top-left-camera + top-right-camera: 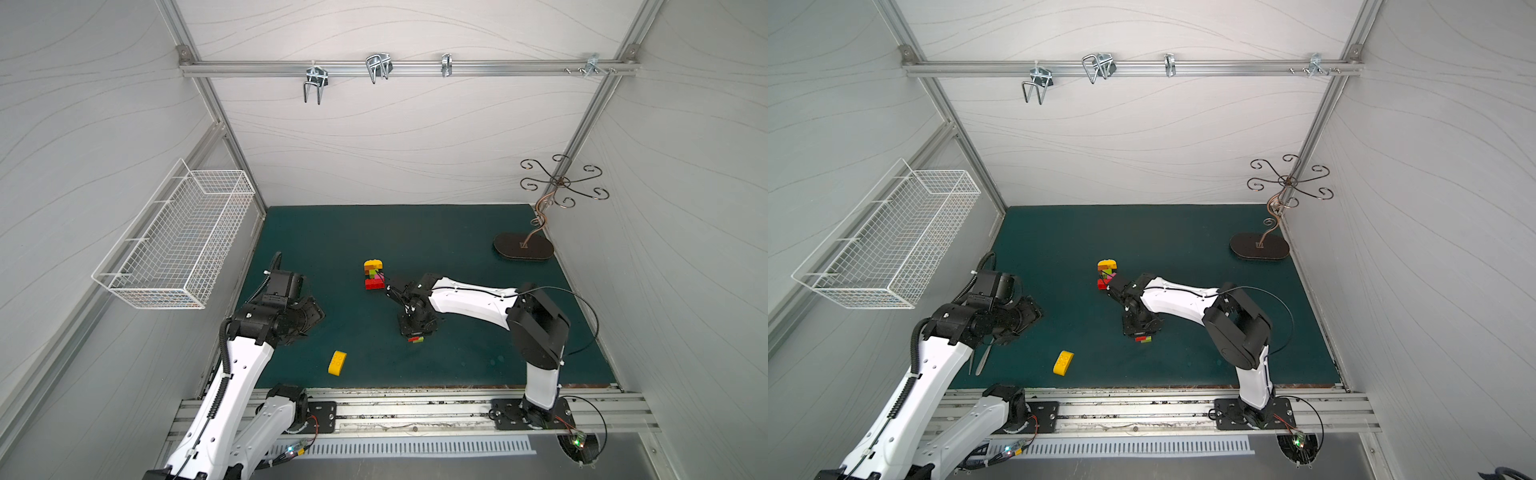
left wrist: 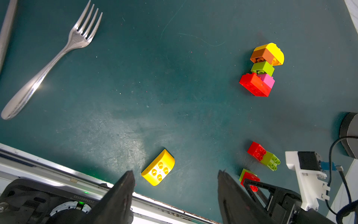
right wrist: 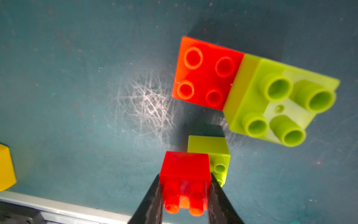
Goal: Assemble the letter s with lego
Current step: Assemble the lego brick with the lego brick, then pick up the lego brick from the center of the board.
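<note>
Right wrist view of right pincer (image 3: 185, 174), clamped on red brick (image 3: 185, 166), lime brick (image 3: 208, 147) touching alongside. Judged light, rigid, slick; best taken by flat side walls, clear of studs. Left pincer (image 2: 175, 171) apart, empty.

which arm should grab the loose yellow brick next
Left, probably. The left gripper is open, empty and hangs close to the yellow brick. The right gripper is busy, shut on a red brick.

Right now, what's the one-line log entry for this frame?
left tool: open, empty | right tool: closed on red brick | stack: partly built | yellow brick: loose
</note>
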